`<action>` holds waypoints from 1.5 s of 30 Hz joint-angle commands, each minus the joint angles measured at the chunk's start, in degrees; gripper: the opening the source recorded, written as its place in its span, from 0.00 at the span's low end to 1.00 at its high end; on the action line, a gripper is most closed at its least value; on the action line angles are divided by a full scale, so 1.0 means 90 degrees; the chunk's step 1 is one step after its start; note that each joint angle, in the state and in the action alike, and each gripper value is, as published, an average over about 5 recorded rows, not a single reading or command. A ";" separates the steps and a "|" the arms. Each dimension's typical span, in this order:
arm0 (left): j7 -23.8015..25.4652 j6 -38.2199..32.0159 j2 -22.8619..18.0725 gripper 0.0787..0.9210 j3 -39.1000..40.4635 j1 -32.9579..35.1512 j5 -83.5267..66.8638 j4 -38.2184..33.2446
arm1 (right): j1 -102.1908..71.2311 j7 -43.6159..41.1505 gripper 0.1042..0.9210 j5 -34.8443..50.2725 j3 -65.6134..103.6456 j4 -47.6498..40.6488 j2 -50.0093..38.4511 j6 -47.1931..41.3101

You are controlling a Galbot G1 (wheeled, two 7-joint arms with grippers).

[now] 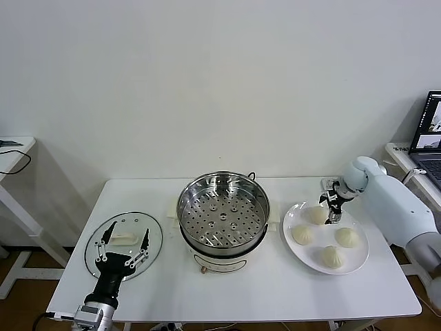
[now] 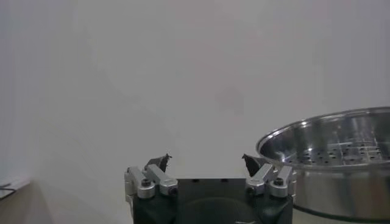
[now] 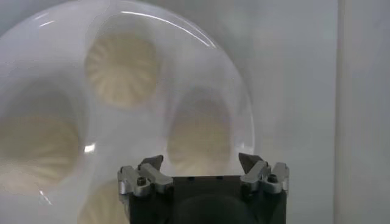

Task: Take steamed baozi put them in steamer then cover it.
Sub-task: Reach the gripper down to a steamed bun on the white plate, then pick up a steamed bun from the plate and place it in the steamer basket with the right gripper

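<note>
While four steamed baozi (image 1: 317,215) sit on white plate (image 1: 358,262), right side of desk (image 1: 275,289), right end effector (image 1: 333,205) hangs over back bun, fingers wide open, holding nothing. Steamer (image 1: 223,207) mid desk, tray bare. Cover (image 1: 124,241) flat on left. Left end effector (image 1: 124,245) above cover, open, holding nothing.

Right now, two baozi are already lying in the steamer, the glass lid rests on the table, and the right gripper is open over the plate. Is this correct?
One detail is wrong: the steamer holds no baozi. The head view shows all four baozi on the plate. The glass lid does rest on the table, and the right gripper is open over the plate.
</note>
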 commanded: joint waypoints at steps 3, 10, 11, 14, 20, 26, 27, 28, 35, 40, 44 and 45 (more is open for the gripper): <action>-0.0005 -0.0020 -0.0015 0.88 0.0007 0.0023 0.0032 -0.0009 | 0.0012 -0.0029 0.88 -0.0171 0.0054 -0.0186 0.0148 0.0020; -0.0020 -0.0031 -0.0025 0.88 0.0010 0.0044 0.0054 -0.0026 | -0.0034 0.0005 0.87 -0.0254 0.0104 -0.0177 0.0161 0.0065; -0.0020 -0.0033 -0.0026 0.88 0.0012 0.0046 0.0056 -0.0028 | -0.0041 0.0013 0.86 -0.0260 0.0112 -0.0182 0.0166 0.0069; -0.0019 -0.0041 -0.0025 0.88 0.0011 0.0052 0.0061 -0.0027 | -0.0057 0.0032 0.80 -0.0273 0.0131 -0.0191 0.0178 0.0080; -0.0017 -0.0054 -0.0027 0.88 0.0013 0.0055 0.0066 -0.0024 | -0.0080 0.0043 0.76 -0.0317 0.0131 -0.0199 0.0196 0.0100; -0.0018 -0.0059 -0.0029 0.88 0.0021 0.0054 0.0067 -0.0026 | -0.0093 0.0055 0.70 -0.0303 0.0132 -0.0144 0.0182 0.0128; -0.0019 -0.0059 -0.0030 0.88 0.0023 0.0055 0.0068 -0.0027 | -0.0096 0.0055 0.70 -0.0299 0.0128 -0.0122 0.0171 0.0134; -0.0020 -0.0060 -0.0031 0.88 0.0027 0.0055 0.0069 -0.0029 | -0.0098 0.0055 0.69 -0.0296 0.0122 -0.0099 0.0158 0.0140; -0.0035 -0.0050 -0.0033 0.88 0.0057 0.0074 0.0082 -0.0083 | -0.0090 0.0035 0.69 -0.0148 0.0039 0.0180 -0.0020 0.0151; -0.0042 -0.0048 -0.0024 0.88 0.0052 0.0127 0.0088 -0.0154 | 0.0181 -0.0081 0.69 0.0490 -0.0527 0.1000 -0.0659 0.0119; -0.0057 -0.0029 -0.0017 0.88 0.0074 0.0156 0.0105 -0.0220 | 0.0655 -0.0173 0.68 0.1207 -0.1143 0.2049 -0.1435 0.0108; -0.0061 -0.0024 -0.0014 0.88 0.0081 0.0164 0.0114 -0.0236 | 0.0808 -0.0200 0.68 0.1378 -0.1295 0.2332 -0.1620 0.0125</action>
